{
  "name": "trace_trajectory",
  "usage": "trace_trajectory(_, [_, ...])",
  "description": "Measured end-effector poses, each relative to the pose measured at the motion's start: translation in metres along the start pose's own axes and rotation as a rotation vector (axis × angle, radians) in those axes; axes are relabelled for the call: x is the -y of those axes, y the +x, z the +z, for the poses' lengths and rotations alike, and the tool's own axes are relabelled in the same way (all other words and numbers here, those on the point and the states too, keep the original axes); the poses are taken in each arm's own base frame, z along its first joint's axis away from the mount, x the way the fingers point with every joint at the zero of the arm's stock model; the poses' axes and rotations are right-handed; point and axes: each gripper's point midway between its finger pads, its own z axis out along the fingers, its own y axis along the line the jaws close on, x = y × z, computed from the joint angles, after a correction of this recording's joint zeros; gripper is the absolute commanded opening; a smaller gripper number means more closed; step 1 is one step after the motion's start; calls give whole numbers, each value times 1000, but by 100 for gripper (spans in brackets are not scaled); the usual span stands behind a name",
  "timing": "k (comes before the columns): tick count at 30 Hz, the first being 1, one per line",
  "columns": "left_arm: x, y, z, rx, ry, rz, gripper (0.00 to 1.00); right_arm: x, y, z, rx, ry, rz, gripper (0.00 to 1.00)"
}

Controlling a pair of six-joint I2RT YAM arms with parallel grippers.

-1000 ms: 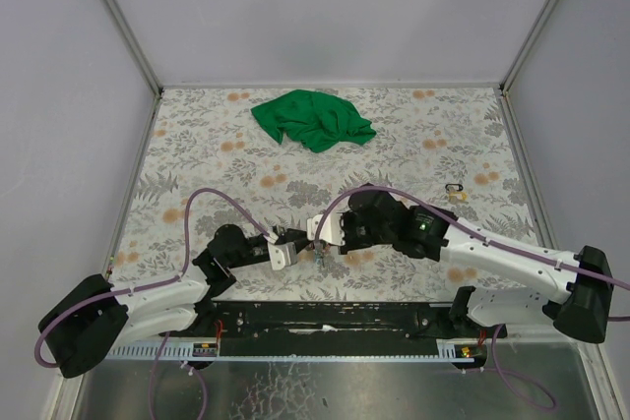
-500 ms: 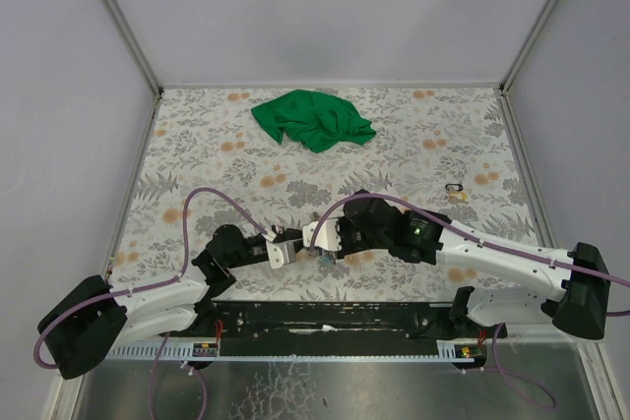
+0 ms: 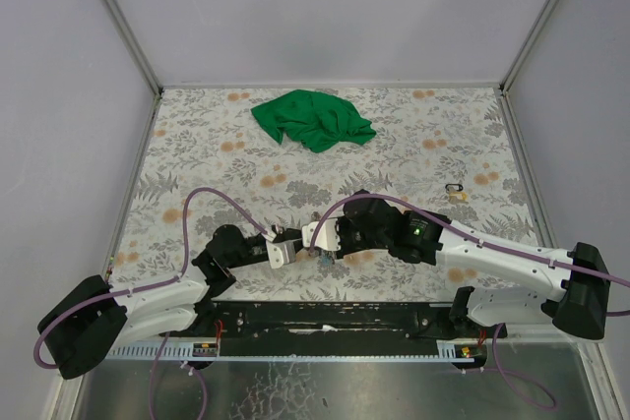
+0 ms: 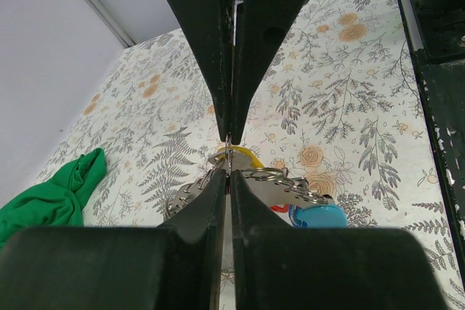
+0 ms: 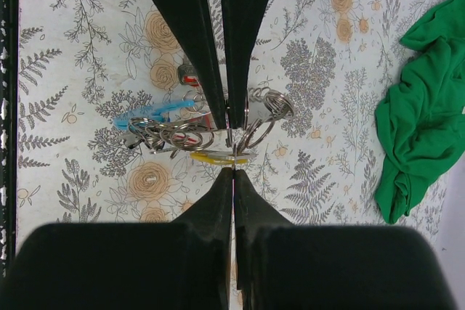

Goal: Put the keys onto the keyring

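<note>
Started nearest, lower middle of the top view: found left gripper (image 3: 303, 248) and right gripper (image 3: 318, 246) tip to tip, well above the surface (image 3: 197, 154). Compared against a second back: caught the right arm pulled down-left in frame, gap to the left tips closed. Saw hardly any shift over the last half second. Read that as approach finished, threading stage begun.

Checked both wrist views: found both sets of fingers (image 4: 203, 215) pinched tight, no gap, with a thin wire loop nipped between the opposing tips. Took it for part of the keyring (image 5: 174, 134); could not tell which ring exactly. Located the bunch right under the tips, at frame centre.

Traced its long axis across the right wrist frame, left to right, square to the line of the fingers. Found blue-tagged key (image 5: 145, 115) at the left end pointing left, coiled ring (image 5: 270, 103) at the right end, red-tagged key (image 5: 211, 117) mid-bunch, yellow piece (image 5: 218, 156) just below. Could not confirm either key as threaded.

Further out: spotted small dark-and-yellow item (image 3: 455, 190) at right, well apart, and green cloth (image 3: 313, 120) at upper centre.
</note>
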Motion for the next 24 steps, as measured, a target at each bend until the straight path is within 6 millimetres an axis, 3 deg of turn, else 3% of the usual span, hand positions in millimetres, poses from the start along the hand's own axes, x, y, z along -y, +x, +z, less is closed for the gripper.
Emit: trace_trajectory(24, [-4, -1, -1, -2, -22, 4, 0, -1, 4, -1, -7, 13, 5, 0])
